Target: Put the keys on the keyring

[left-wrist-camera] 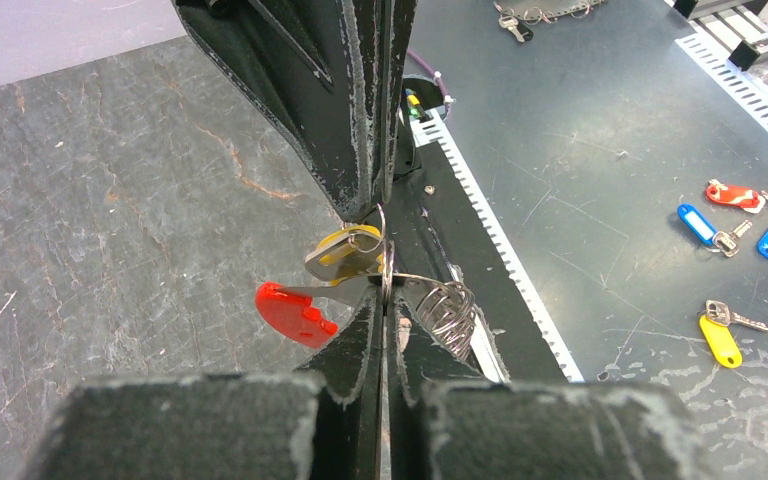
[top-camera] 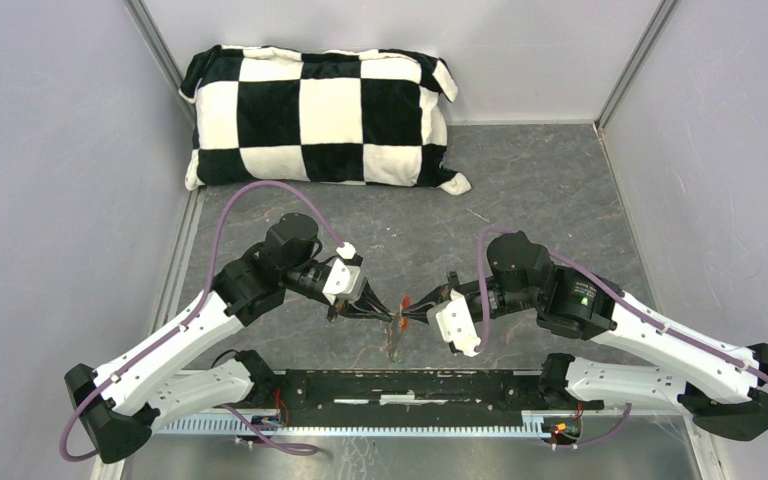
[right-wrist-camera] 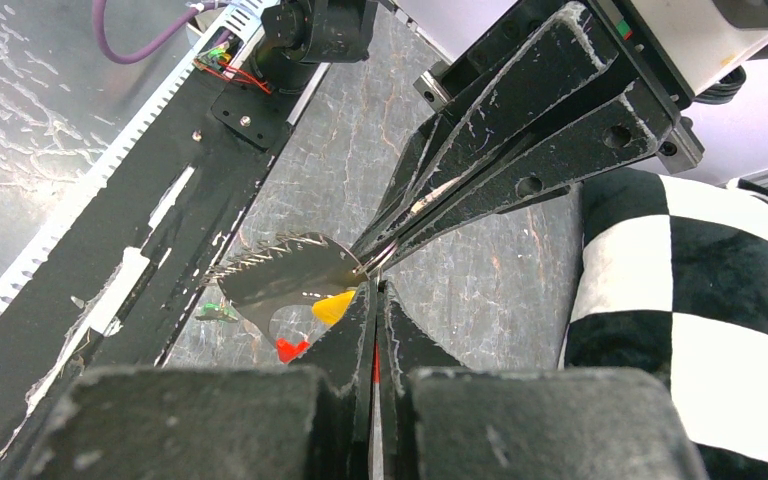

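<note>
End effectors (top-camera: pixel 382 314) (top-camera: pixel 418 305) tip-to-tip, clamping keyring (left-wrist-camera: pixel 448 312), arms (top-camera: pixel 190 335) (top-camera: pixel 660 338) inward

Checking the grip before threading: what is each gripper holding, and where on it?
The left gripper and right gripper are both shut on the keyring, pinching its metal loop from opposite sides; red tag and yellow key hang beside the pinch.

The thin grey keyring (left-wrist-camera: pixel 385 262) is standing edge-on in the air, its coils spreading apart, with the yellow-headed key (left-wrist-camera: pixel 345 252) resting against it and its red tag (left-wrist-camera: pixel 295 312) dangling just below.
</note>
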Robot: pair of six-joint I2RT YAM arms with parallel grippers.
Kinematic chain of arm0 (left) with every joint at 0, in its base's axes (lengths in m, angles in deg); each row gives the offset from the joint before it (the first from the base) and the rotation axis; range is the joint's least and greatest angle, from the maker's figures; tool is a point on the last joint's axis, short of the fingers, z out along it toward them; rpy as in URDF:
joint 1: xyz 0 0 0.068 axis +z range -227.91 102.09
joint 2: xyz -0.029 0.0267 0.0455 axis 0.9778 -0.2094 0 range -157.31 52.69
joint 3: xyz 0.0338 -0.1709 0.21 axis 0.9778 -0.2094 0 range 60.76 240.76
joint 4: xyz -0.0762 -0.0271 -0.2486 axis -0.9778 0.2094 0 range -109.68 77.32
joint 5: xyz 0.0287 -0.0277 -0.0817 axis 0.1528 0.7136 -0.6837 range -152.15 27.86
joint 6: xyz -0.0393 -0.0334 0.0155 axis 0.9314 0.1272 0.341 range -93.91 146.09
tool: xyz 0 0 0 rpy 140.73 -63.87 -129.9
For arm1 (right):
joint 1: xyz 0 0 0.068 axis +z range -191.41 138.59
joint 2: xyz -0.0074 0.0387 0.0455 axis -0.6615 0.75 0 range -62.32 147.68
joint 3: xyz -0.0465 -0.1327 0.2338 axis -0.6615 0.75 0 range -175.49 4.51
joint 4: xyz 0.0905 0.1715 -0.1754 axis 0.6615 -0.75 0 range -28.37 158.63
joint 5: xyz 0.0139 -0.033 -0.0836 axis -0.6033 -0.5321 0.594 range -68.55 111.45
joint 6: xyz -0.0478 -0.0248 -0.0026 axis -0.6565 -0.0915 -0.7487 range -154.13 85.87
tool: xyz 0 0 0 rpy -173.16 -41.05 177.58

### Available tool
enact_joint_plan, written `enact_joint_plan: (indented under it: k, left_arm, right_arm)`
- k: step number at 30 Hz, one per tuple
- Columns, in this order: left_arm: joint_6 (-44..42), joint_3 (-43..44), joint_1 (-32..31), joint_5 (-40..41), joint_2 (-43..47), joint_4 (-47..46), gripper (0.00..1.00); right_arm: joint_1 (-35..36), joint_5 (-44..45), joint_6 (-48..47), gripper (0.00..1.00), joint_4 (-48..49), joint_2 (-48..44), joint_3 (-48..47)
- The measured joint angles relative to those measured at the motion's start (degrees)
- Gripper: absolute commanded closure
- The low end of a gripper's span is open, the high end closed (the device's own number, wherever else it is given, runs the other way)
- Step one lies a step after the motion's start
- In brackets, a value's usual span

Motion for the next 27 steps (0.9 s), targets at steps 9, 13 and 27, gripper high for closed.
enact_joint_plan:
  k: [9, 13, 27]
  left_arm:
    - [-0.1, 0.0, 0.0, 0.0, -0.1, 0.0, 0.98]
    - [-0.9, 0.0, 0.0, 0.0, -0.2, 0.4, 0.98]
    - [-3.3, 0.0, 0.0, 0.0, -0.6, 2.3, 0.98]
  right_arm:
    - [0.0, 0.0, 0.1, 1.0, 0.1, -0.2, 0.2]
    - [0.0, -0.1, 0.1, 0.99, 0.6, -0.2, 0.6]
    - [0.0, -1.7, 0.6, 1.0, 3.6, 1.3, 1.0]
